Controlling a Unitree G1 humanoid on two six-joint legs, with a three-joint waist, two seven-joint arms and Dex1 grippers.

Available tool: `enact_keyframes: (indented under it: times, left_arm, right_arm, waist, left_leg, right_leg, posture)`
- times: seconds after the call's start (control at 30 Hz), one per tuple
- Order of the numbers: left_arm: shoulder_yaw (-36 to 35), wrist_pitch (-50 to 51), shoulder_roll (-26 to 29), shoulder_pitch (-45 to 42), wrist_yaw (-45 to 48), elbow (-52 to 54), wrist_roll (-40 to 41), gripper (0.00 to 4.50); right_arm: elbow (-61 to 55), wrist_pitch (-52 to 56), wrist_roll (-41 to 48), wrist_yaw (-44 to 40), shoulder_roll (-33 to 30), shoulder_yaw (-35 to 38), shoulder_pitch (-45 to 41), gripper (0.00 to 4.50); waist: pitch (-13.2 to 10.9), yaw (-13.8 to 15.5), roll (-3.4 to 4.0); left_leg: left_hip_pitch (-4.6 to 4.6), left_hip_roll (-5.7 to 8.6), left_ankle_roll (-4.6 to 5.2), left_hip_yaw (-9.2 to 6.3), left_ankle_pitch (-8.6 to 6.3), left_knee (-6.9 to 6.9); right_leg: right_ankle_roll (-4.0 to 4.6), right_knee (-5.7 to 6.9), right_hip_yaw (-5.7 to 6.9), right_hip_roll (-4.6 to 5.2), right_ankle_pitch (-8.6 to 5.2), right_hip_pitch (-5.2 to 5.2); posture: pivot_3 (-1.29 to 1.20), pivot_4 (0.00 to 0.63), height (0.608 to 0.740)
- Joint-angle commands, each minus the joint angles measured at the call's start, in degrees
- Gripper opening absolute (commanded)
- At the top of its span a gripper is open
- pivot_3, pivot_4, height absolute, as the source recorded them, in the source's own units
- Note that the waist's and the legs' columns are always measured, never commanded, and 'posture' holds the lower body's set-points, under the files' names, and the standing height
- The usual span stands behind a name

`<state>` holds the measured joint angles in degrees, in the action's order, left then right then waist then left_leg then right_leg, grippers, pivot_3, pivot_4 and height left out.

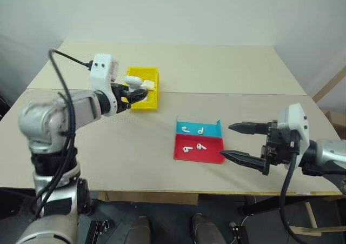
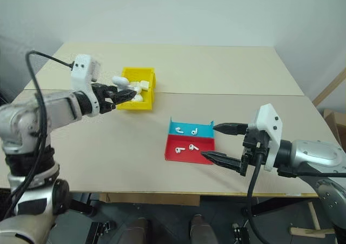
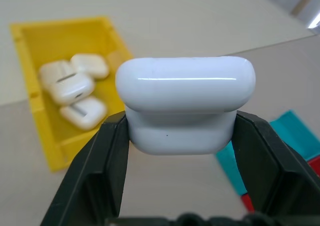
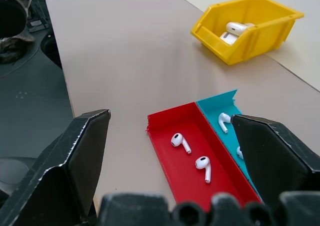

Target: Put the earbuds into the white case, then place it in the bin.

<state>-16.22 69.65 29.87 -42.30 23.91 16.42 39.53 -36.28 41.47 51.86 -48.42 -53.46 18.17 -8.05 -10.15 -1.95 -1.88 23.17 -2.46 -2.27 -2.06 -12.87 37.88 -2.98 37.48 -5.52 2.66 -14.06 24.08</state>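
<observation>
- Beige surface (image 1: 135, 157) w/ a seam across it, plain pale wall behind.
- 1 white case (image 3: 185, 103) clamped between the 2 black fingers (image 3: 107, 171) of the left tool (image 1: 136, 96); lid open, held off the surface, level, in front of the bin's near-left side.
- 1 yellow bin (image 1: 149, 104) on the surface, straddling the seam, upright walls.
- Inside the bin: 4 more white cases (image 3: 75, 88), lying close together, touching each other.
- 1 shallow tray (image 1: 199, 141) well apart from the bin, toward the robot's right; 2 compartments – blue half farther from the robot, red half nearer.
- Earbuds (image 1: 193, 139): 4 total. 2 in the blue half, 2 in the red half, lying on their sides, none touching another. In the right wrist view 1 blue-side bud is partly hidden by a finger.
- Right tool (image 1: 233, 141): jaws spread wide, nothing between them, roughly level, tips pointing at the tray's right edge, just beside it; can't tell if touching.
- Black cable (image 1: 60, 87) loops over the left arm to the wrist.
</observation>
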Motion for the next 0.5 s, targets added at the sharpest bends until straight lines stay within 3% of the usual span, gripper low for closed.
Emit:
enact_keyframes:
  times: [0.03, 0.2, 0.33, 0.5]
  left_arm:
    - [-0.3, -12.6, 1.8, 2.0, 9.0, 1.5, 0.1, 2.77]
    - [0.4, -29.3, 2.0, 6.6, 22.9, -1.4, -0.1, 2.77]
    - [-0.2, -30.4, 5.4, 7.1, 39.2, -5.0, 7.6, 2.77]
    - [1.5, -32.5, 10.5, 8.0, 57.8, -8.8, 11.2, 2.77]
  right_arm:
    - [0.1, -2.1, -0.7, -0.3, 0.4, -0.1, -1.8, 4.50]
    - [1.1, -3.2, -2.6, -0.7, 1.3, -2.0, -4.2, 4.50]
    - [2.4, -3.2, -2.8, -1.3, 1.5, -3.4, -6.8, 4.50]
    - [3.9, -3.4, -3.5, -3.5, 1.3, -4.8, -8.3, 4.50]
  waist:
    - [0.0, 0.1, 0.00]
    - [0.0, 0.0, 0.01]
    - [0.0, -0.2, 0.01]
    - [0.0, -0.3, 0.01]
  left_leg:
    - [-0.01, 0.00, 0.00, 0.01, 0.00, 0.00]
    - [-0.02, -0.02, 0.01, 0.04, 0.00, 0.00]
    - [0.01, -0.04, 0.03, 0.04, -0.01, 0.00]
    - [0.00, -0.08, 0.07, 0.05, -0.03, 0.00]
  right_leg:
    - [0.00, 0.00, 0.00, 0.00, 0.00, -0.03]
    - [0.02, -0.08, -0.01, -0.01, 0.00, -0.05]
    - [0.02, -0.12, 0.01, -0.02, 0.01, -0.03]
    - [0.03, -0.16, 0.03, -0.04, -0.01, -0.06]
  posture:
    - [0.00, 0.150, 0.740]
    - [0.00, 0.150, 0.740]
    - [0.00, 0.150, 0.740]
    - [0.00, 0.150, 0.740]
